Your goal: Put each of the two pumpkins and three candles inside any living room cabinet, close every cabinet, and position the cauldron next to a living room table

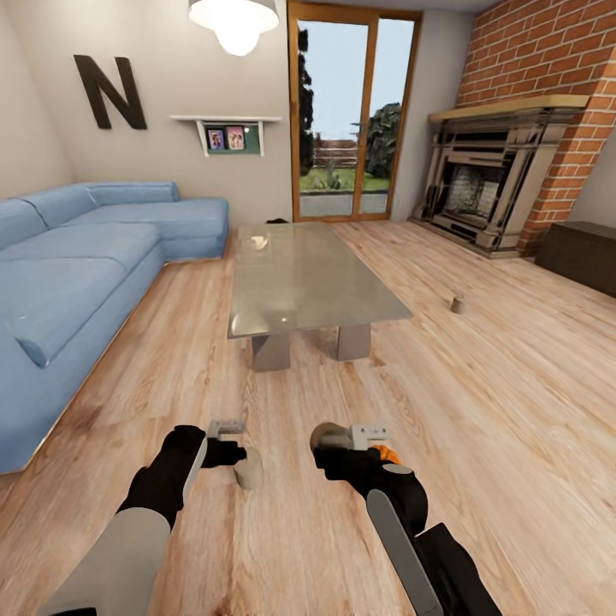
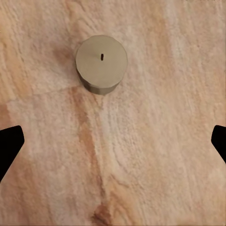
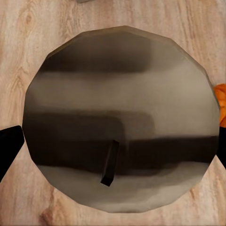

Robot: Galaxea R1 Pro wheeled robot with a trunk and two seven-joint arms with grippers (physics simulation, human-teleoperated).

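Hovering low over the light plank floor [image 1: 479, 359], the left gripper [image 1: 224, 452] has a short beige candle [image 1: 249, 470] standing on the boards just beside it; in the left wrist view that candle [image 2: 101, 64] stands upright with its dark wick showing, apart from the two black fingertips [image 2: 8, 145], which are spread wide with nothing between them. To the right, the right gripper [image 1: 346, 453] sits over a second candle [image 1: 328, 437], with a bit of an orange pumpkin [image 1: 387, 453] showing just beside it. In the right wrist view this candle's top [image 3: 120, 117] lies very close under the camera, between the fingertips [image 3: 9, 143] at either side; whether they press on it I cannot tell. Farther off stands the glass-topped table [image 1: 299, 278], with a third candle [image 1: 459, 304] on the floor to its right. A blue sofa [image 1: 77, 274] lines the left, and a dark cabinet [image 1: 582, 252] sits at far right.
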